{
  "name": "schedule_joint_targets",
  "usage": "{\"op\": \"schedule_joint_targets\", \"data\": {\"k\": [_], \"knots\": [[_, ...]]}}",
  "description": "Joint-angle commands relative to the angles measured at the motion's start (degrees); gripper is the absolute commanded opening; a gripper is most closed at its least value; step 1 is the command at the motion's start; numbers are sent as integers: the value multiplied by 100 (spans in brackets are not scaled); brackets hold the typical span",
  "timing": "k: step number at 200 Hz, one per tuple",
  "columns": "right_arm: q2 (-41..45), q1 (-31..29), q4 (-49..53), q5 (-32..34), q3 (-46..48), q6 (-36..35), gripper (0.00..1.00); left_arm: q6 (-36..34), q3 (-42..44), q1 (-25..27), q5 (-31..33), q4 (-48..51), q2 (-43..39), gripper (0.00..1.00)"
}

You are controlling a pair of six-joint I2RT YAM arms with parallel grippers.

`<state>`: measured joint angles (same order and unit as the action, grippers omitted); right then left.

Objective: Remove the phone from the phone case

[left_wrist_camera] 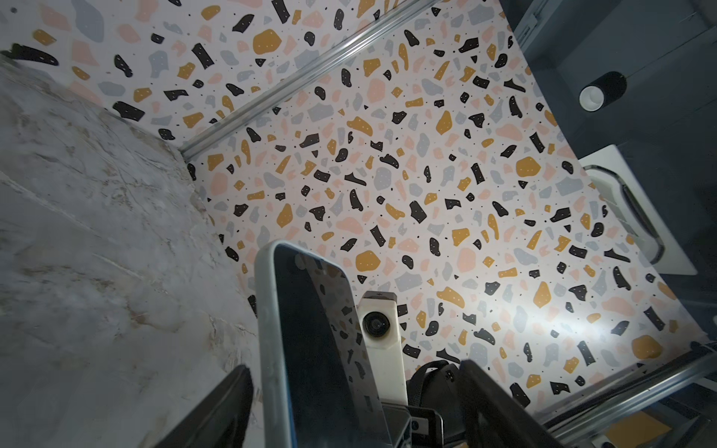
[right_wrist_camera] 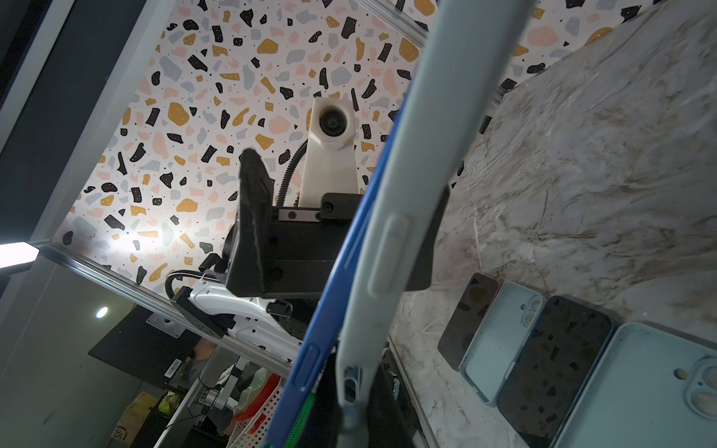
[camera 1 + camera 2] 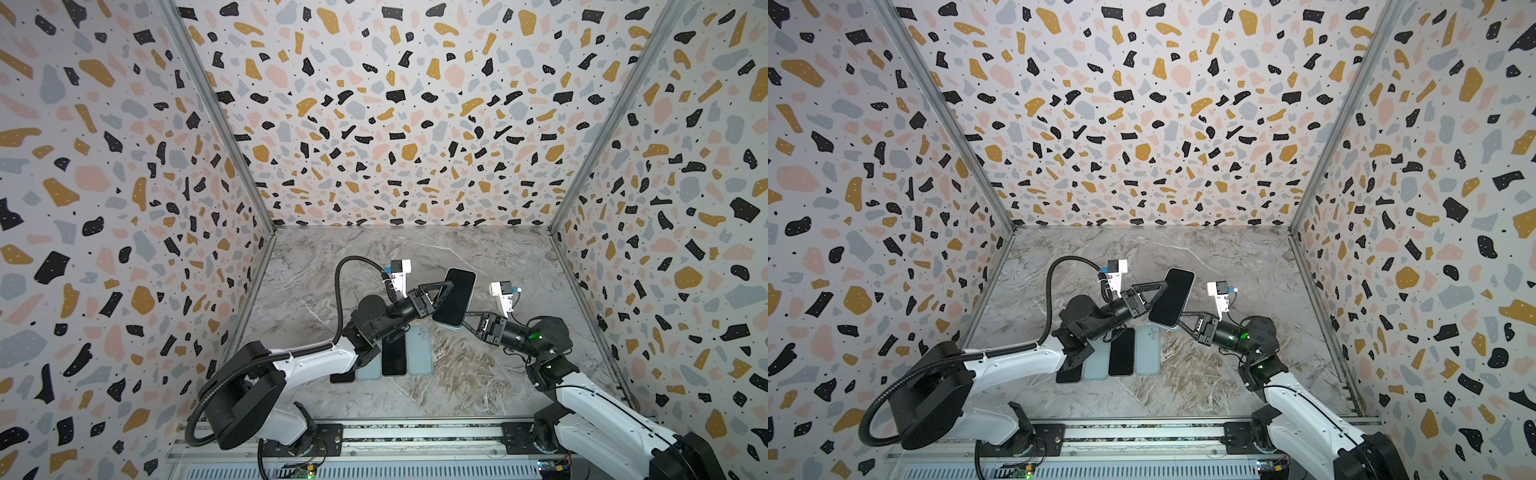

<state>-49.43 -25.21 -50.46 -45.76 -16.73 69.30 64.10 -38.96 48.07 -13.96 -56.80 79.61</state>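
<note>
The phone (image 3: 454,297) is held in the air above the counter (image 3: 490,386), tilted. Its blue edge stands a little out of the pale phone case (image 2: 392,232) along one long side. The right tool (image 3: 466,321) is closed tight on the lower end of the case. The left tool (image 1: 355,366) is wide and stands around the phone without pressing. The phone is stiff and probably slippery, and the case looks soft, so it is better to take the bare long edges.
</note>
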Motion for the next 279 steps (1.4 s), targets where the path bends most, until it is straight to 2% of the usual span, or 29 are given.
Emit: {"op": "schedule_joint_targets", "data": {"k": [1, 21, 54, 71, 90, 107, 120, 144, 174, 226, 279], "knots": [[188, 42, -316, 1, -50, 61, 0, -1040, -313, 20, 443, 1015, -456, 87], [226, 52, -327, -8, -32, 75, 0, -1804, -486, 26, 903, 1961, -853, 89], [276, 112, -290, -44, -23, 101, 0, -2864, -735, 29, 1269, 2766, -1509, 90], [276, 135, -289, -71, -28, 127, 0, -3827, -948, 179, 1435, 3269, -1835, 91], [276, 149, -281, -73, -32, 129, 0, -5177, -1225, 708, 2059, 4001, -2048, 91], [267, 155, -272, -83, -56, 137, 0, -6405, -1318, 1423, 2957, 4443, -2131, 91], [265, 157, -263, -107, -76, 137, 0, -7315, -1182, 1932, 3532, 4385, -2209, 91], [242, 166, -245, -132, -98, 137, 0, -8799, -801, 2628, 4188, 3902, -2319, 91], [241, 167, -244, -136, -109, 137, 0, -10509, -514, 3202, 4518, 3697, -2237, 90], [256, 171, -253, -170, -110, 145, 0, -11591, -666, 3243, 4796, 3766, -1822, 87], [258, 173, -280, -186, -115, 162, 0, -11796, -950, 3202, 5069, 3820, -1478, 83]]}}
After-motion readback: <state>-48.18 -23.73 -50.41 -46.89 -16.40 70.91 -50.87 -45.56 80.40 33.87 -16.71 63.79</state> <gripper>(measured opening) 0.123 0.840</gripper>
